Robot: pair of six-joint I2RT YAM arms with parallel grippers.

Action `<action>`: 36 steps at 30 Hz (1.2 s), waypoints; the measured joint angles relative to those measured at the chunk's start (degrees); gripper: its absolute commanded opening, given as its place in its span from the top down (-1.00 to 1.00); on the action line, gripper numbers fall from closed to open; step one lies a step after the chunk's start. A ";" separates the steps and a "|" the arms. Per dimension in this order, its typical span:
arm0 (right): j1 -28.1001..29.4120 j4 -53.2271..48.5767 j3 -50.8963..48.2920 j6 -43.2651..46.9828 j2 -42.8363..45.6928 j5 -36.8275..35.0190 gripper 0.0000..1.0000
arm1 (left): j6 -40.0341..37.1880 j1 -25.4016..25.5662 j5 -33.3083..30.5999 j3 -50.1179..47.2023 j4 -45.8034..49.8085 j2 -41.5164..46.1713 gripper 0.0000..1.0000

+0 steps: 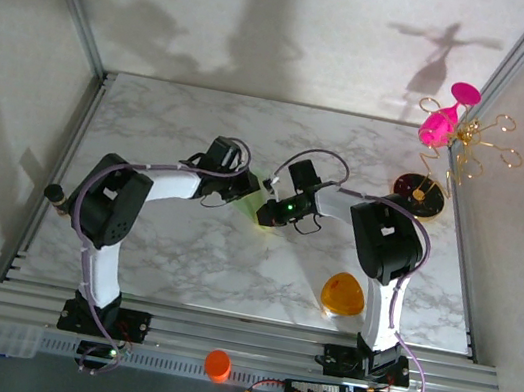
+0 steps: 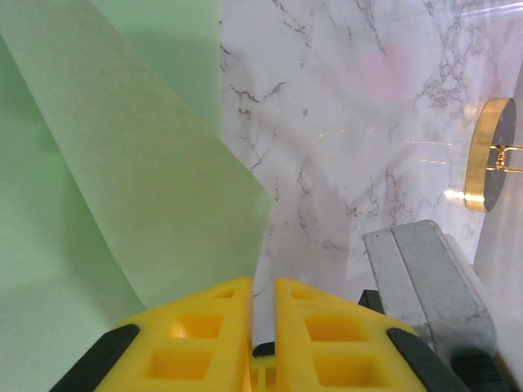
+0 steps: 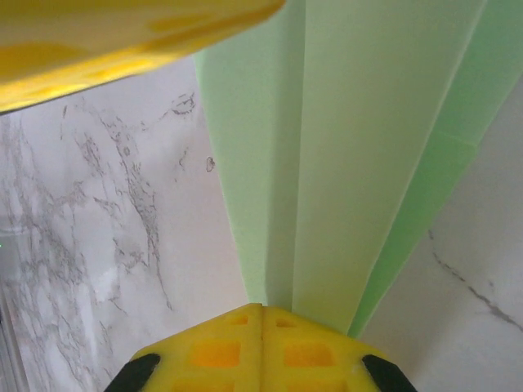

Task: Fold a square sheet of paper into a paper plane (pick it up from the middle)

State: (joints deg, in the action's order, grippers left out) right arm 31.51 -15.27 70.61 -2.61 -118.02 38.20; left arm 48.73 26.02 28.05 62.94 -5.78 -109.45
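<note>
Right fingers (image 3: 214,353): pressed together, pinching the creased paper plane (image 3: 351,163);
Left fingers (image 2: 196,327): slightly parted, paper just beside;
Top view: orange object (image 1: 343,295) on table (image 1: 191,255).

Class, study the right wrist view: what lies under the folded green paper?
Marble tabletop shows on both sides of the green paper, pinched at its near end by the right tool. The patch directly beneath the paper is covered and cannot be seen.
</note>
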 measured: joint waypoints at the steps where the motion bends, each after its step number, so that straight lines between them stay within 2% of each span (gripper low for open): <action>1: 0.00 0.00 0.02 0.28 -0.02 0.02 0.86 | 0.07 0.00 0.02 -0.48 -0.22 -0.04 0.74; 19: -0.28 -0.76 0.79 -0.07 -0.55 1.62 0.83 | 0.96 0.00 -0.22 -0.52 -2.03 -5.31 0.85; 24: -0.50 2.62 -1.70 -6.88 1.14 2.12 0.75 | 1.03 0.00 -0.28 -0.35 -1.70 -5.40 0.85; 30: -0.50 6.40 -6.93 -16.46 6.14 2.05 0.75 | 1.22 0.00 -0.39 -0.35 -1.68 -5.42 0.85; 36: -0.50 7.69 -9.38 -20.65 6.86 1.64 0.78 | 1.42 0.04 -0.46 -0.35 -1.68 -5.42 0.85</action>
State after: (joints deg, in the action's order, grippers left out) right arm 31.00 -7.57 61.23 -23.27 -111.15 39.83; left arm 50.15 26.06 27.59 62.59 -7.46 -114.87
